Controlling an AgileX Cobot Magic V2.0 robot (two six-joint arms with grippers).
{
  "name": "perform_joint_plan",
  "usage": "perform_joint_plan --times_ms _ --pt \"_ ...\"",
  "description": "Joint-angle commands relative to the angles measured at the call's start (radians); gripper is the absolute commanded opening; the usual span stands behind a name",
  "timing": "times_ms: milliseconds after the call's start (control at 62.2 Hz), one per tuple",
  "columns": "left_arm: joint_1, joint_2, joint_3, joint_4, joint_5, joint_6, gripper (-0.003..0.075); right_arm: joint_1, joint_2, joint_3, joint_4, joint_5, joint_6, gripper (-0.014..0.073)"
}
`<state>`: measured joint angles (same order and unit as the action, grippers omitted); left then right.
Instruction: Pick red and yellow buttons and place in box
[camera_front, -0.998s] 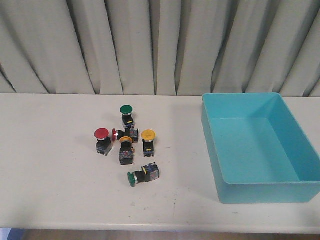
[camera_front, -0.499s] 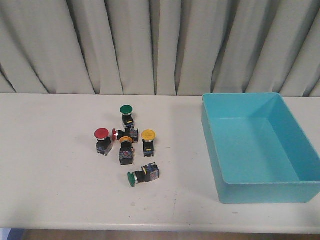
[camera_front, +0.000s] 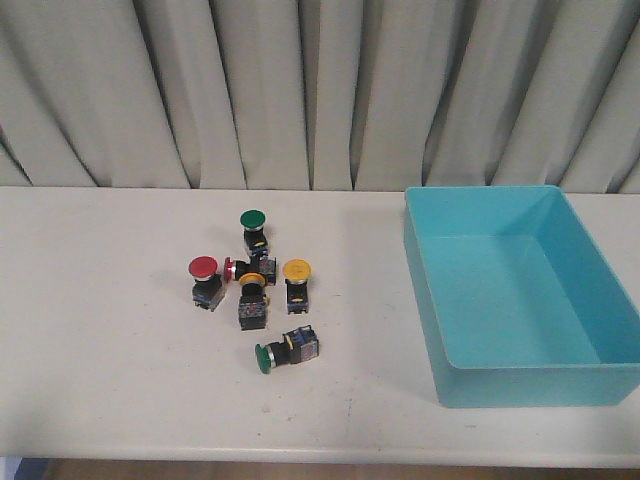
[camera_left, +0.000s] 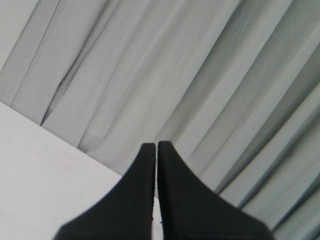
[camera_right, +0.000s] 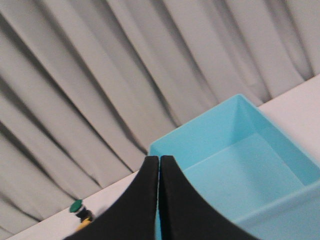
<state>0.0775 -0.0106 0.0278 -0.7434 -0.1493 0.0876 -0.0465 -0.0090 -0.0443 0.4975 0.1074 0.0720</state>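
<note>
Front view shows the red and yellow buttons (camera_front: 250, 283) clustered mid-table, well apart from the empty box (camera_front: 520, 380) at right, exactly where they sat a second ago. Nothing has moved, so picking hasn't begun. Left gripper (camera_left: 155, 146) and right gripper (camera_right: 159, 159) are both closed, empty.

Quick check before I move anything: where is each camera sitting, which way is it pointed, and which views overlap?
Front: faces forward over the table, buttons left, box right; no arm shows.
Left wrist: on the left arm, aimed at the curtain; left gripper jaws shut.
Right wrist: on the right arm, aimed at the box; right gripper jaws shut.
Front and right wrist share box and the green button.
</note>
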Motion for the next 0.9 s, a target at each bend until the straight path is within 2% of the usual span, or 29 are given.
perform_joint_plan --times_ms 0,129,257,354,434,547,676,772,885 --pt "0.002 -0.023 -0.081 0.017 0.031 -0.010 -0.0006 -0.002 0.010 -0.152 -0.018 -0.007 -0.094 -0.0006" --pt "0.002 0.037 -0.230 0.141 0.139 0.042 -0.0006 -0.002 0.138 -0.327 -0.003 0.059 -0.269 -0.0004" --pt "0.002 0.205 -0.390 0.197 0.192 0.105 -0.0001 -0.002 0.309 -0.488 0.075 0.117 -0.453 0.0019" --pt "0.002 0.359 -0.514 0.200 0.288 0.212 0.0022 -0.002 0.415 -0.580 0.168 0.139 -0.620 0.0080" --pt "0.002 0.486 -0.602 0.199 0.370 0.295 0.0059 -0.002 0.481 -0.631 0.297 0.136 -0.722 0.0176" --pt "0.002 0.657 -0.706 0.199 0.452 0.331 0.0142 -0.002 0.534 -0.651 0.456 0.125 -0.843 0.0346" --pt "0.002 0.817 -0.813 0.176 0.528 0.330 0.0295 -0.002 0.569 -0.650 0.563 0.115 -0.937 0.0512" --pt "0.002 0.922 -0.881 0.140 0.560 0.331 0.0412 -0.002 0.576 -0.650 0.575 0.115 -0.942 0.0572" --pt "0.002 1.049 -0.980 0.090 0.618 0.341 0.0516 -0.002 0.576 -0.650 0.575 0.113 -0.942 0.0577"
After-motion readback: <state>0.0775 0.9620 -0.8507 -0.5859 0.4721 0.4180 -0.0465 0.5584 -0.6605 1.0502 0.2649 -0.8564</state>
